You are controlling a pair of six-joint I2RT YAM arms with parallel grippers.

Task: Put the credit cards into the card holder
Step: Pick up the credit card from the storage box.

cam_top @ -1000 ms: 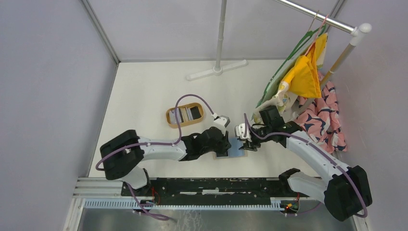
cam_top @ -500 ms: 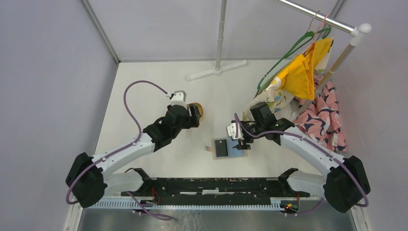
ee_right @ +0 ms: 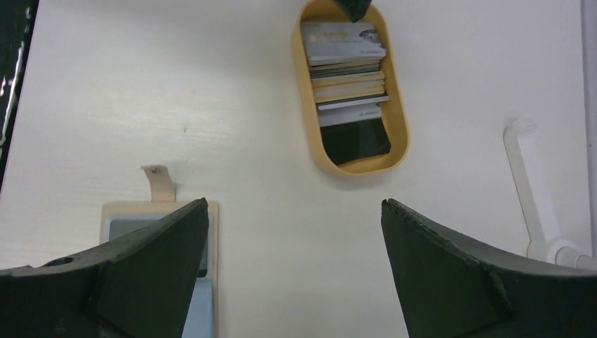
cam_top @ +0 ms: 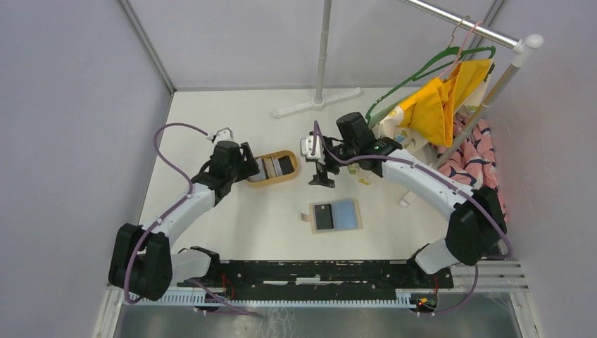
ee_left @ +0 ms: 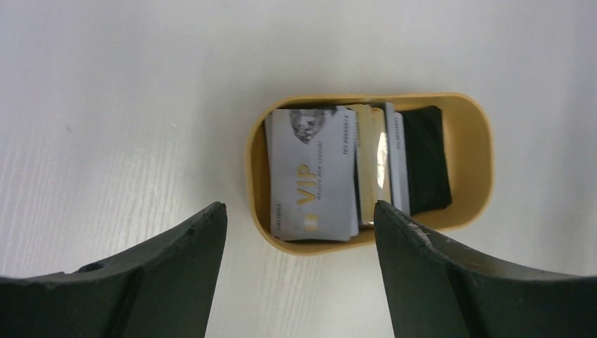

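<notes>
The credit cards (ee_left: 310,176) lie stacked in an oval tan tray (ee_left: 479,141), a grey VIP card on the left and a black card (ee_left: 426,162) on the right. My left gripper (ee_left: 299,205) hovers open over the tray's near rim; from above, the left gripper (cam_top: 246,167) is at the tray's (cam_top: 272,180) left end. The card holder (cam_top: 350,215) lies open, blue lining up, with one black card (cam_top: 324,217) in its left half. My right gripper (cam_top: 322,179) stands open and empty between tray and holder. In the right wrist view the holder's tab (ee_right: 159,184) shows by the left finger.
A white stand base (cam_top: 318,104) lies at the back of the table. A rail with a green hanger and yellow cloth (cam_top: 440,105) and a pink patterned cloth (cam_top: 479,165) crowd the right side. A black rail (cam_top: 317,271) runs along the near edge.
Both grippers opened. My left arm swung from the card holder back to the tray. My right arm pulled away from the holder toward the back. A black card stayed in the holder.
</notes>
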